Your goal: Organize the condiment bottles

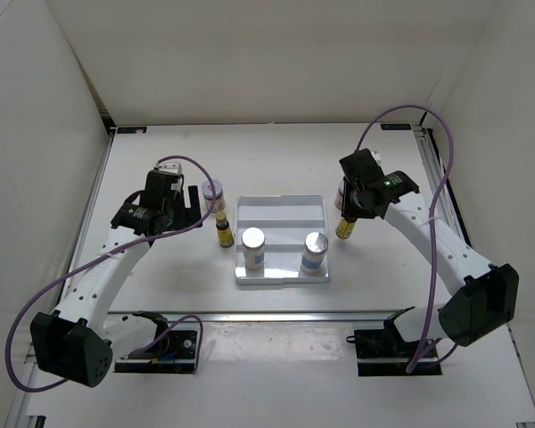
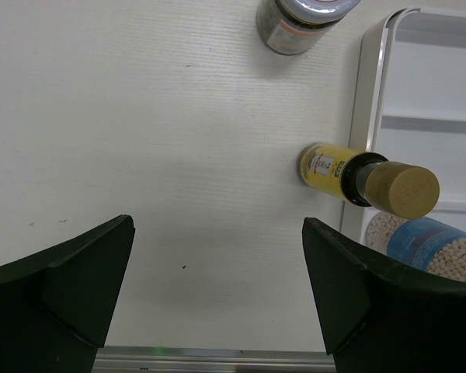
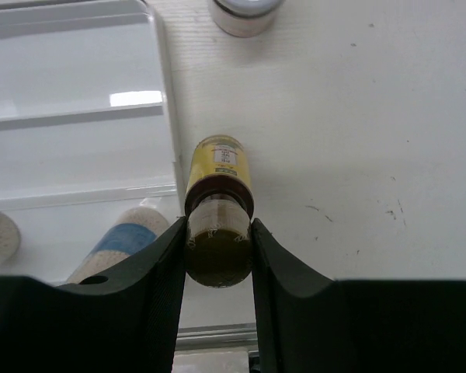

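top external: fixed high above and behind the arm bases, facing down and forward, far enough to take in the whole table point(image 1: 276, 152); left wrist: close over the tabletop, looking down between the left gripper point(image 2: 217, 225) fingers, white tray point(image 2: 366, 116) rim at the right edge; right wrist: just as close, looking down past the right gripper point(image 3: 217, 225) onto a yellow-labelled bottle point(image 3: 220, 167), tray point(image 3: 78, 124) at left; shared by all three: the tray point(image 1: 281, 212)
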You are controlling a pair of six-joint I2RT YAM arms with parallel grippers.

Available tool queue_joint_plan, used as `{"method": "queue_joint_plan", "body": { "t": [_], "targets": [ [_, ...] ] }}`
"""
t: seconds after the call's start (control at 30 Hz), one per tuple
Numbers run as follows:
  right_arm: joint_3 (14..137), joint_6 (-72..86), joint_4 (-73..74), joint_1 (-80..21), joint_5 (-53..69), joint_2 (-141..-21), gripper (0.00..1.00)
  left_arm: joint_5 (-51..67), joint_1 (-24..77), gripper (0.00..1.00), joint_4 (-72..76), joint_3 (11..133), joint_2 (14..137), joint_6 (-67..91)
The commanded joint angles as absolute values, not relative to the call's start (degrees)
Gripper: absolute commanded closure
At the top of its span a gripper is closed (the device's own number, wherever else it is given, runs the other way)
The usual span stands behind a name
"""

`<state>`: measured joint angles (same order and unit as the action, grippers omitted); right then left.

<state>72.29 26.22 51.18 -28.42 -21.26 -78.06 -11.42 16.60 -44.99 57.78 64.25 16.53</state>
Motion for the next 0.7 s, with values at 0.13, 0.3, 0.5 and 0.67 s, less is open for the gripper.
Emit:
{"method": "queue_joint_plan", "body": {
  "t": [0.13, 0.3, 0.5, 0.67],
  "targets": [
    [82.7, 24.1, 50.7, -34.7, -20.5, -78.5, 1.00, -11.8, 16.3, 0.00, -44.5, 58.4, 64.2, 16.3],
    [83.8, 23.5, 49.5, -36.4, -18.2, -83.7, 1.00, -11.8, 16.3, 0.00, -44.5, 58.4, 64.2, 16.3],
    [81.7, 22.9, 46.0, -36.4, -14.2, -90.1, 1.00, -11.8, 16.3, 0.00, -44.5, 58.4, 64.2, 16.3],
    [81.2, 22.1, 45.2, -36.4, -12.2, -91.6, 0.96, -11.1, 16.3, 0.00, -44.5, 58.4, 65.2, 16.3]
  ]
}}
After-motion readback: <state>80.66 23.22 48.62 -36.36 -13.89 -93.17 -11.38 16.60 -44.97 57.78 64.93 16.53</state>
